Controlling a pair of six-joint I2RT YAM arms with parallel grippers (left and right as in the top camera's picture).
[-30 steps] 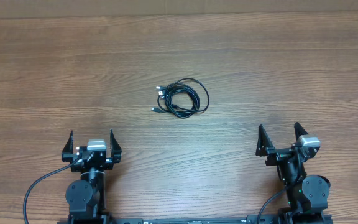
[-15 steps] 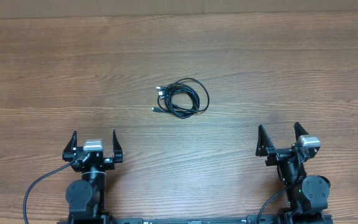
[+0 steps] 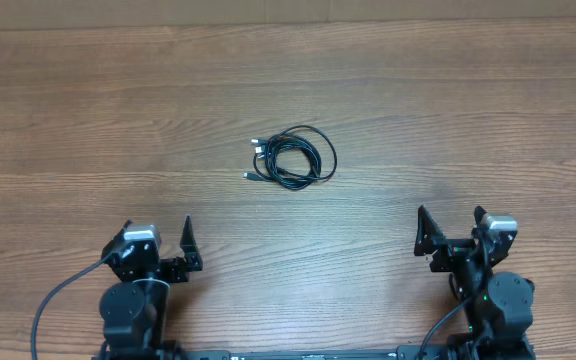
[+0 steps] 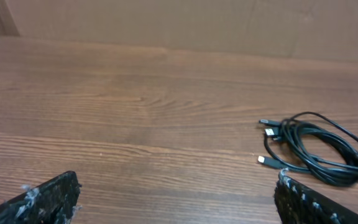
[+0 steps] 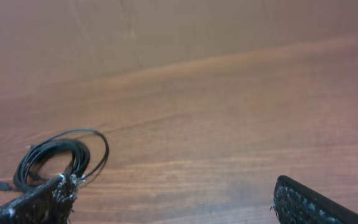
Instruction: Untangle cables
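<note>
Black cables [image 3: 291,157] coiled ctr table [image 3: 488,110], well apart from edges, jaws.

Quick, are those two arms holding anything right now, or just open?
Left end effector: open, holding nothing.
Right end effector: open, holding nothing.
The cables lie apart from both.

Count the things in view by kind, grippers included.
Black cable bundle: 1
Grippers: 2 (left gripper, right gripper, both open)
Total: 3
</note>
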